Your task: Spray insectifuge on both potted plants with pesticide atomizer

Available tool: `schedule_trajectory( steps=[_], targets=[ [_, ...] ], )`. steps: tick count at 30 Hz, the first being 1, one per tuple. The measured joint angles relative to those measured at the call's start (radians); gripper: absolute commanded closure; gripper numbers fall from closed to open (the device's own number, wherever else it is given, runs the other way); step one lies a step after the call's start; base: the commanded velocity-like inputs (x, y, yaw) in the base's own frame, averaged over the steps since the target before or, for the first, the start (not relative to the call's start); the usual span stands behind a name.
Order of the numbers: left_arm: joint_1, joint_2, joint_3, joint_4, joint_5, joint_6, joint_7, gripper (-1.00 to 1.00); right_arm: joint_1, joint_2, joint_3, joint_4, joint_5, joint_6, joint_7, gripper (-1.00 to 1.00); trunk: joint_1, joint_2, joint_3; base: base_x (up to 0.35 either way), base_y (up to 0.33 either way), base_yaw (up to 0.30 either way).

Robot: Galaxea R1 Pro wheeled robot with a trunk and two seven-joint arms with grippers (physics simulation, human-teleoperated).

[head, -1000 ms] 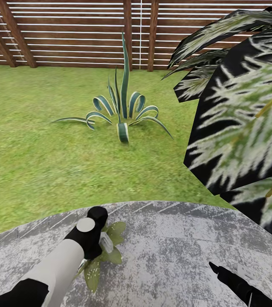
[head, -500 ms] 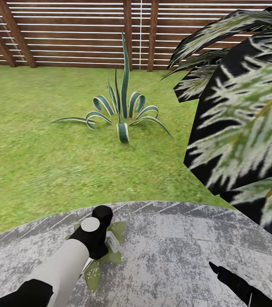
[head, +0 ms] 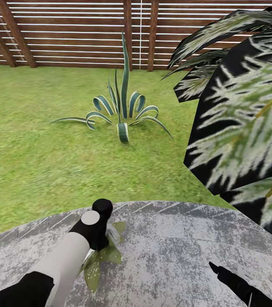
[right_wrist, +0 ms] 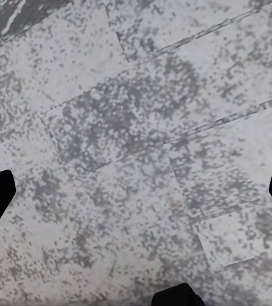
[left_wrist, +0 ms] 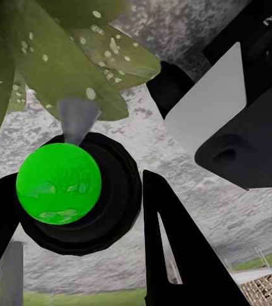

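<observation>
**Sprayer over the rosette**

Grey paving (head: 187, 247) lay before a lawn. 1 left gripper (head: 106, 232) reached forward and down, its jaws pinching the pesticide atomizer (left_wrist: 69, 185) above a potted plant (head: 97, 260). Right gripper's (head: 234, 275) fingertips were spread, empty.

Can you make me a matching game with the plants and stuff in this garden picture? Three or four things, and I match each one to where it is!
Things:
1. striped agave
2. potted plant
3. big palm
4. wooden fence

Places:
A. on the grey paving, under the left arm
B. at the far edge of the lawn
C. in the middle of the grass
D. close up at the right side of the view

Pairs: 1-C, 2-A, 3-D, 4-B
</observation>
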Motion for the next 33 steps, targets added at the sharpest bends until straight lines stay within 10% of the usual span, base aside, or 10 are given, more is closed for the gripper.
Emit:
schedule_trajectory(
  steps=[33],
  targets=[
    [-0.022,0.0,-0.003,0.062,0.002,-0.002,0.0,1.0,0.0,0.0,0.0,0.003,0.0,0.0,-0.002,-1.0,0.001,0.0,0.003,-0.082,0.0,-0.047]
  ],
)
